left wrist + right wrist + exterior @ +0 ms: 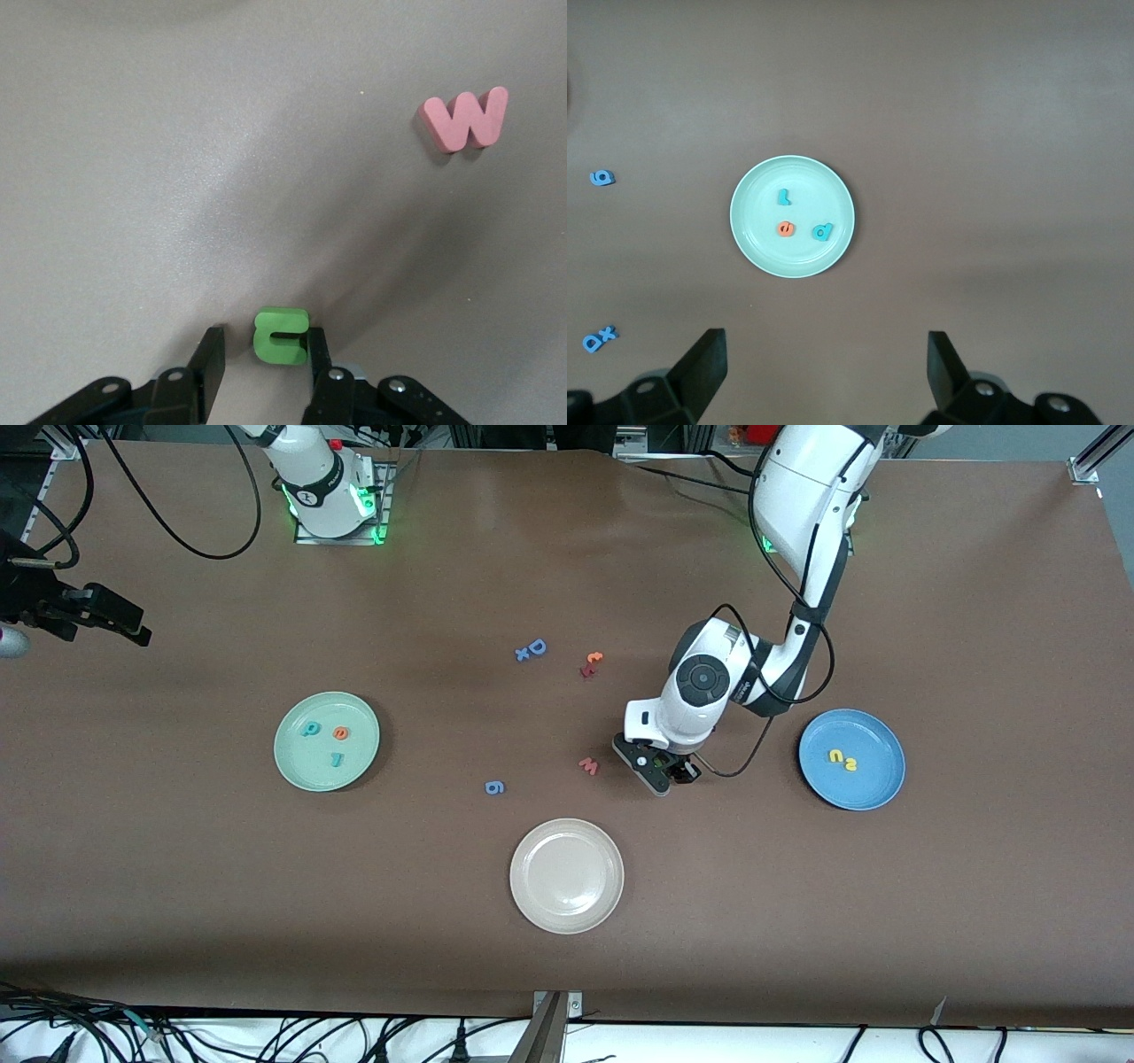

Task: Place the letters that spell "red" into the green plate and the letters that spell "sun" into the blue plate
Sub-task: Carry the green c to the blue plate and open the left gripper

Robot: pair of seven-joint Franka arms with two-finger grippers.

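A green foam letter, a "u"/"n" shape lying on its side, sits on the brown worktop between the two black fingers of the left end effector. One finger touches the letter's edge; the other stands a little apart from it. A pinkish-red "w" lies flat on the worktop, well apart from the green letter.

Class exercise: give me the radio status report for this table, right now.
Left pincer down on the table, straddling the green letter, one finger touching. Right pincer open, waiting high above table. Pink w nearby, clear.
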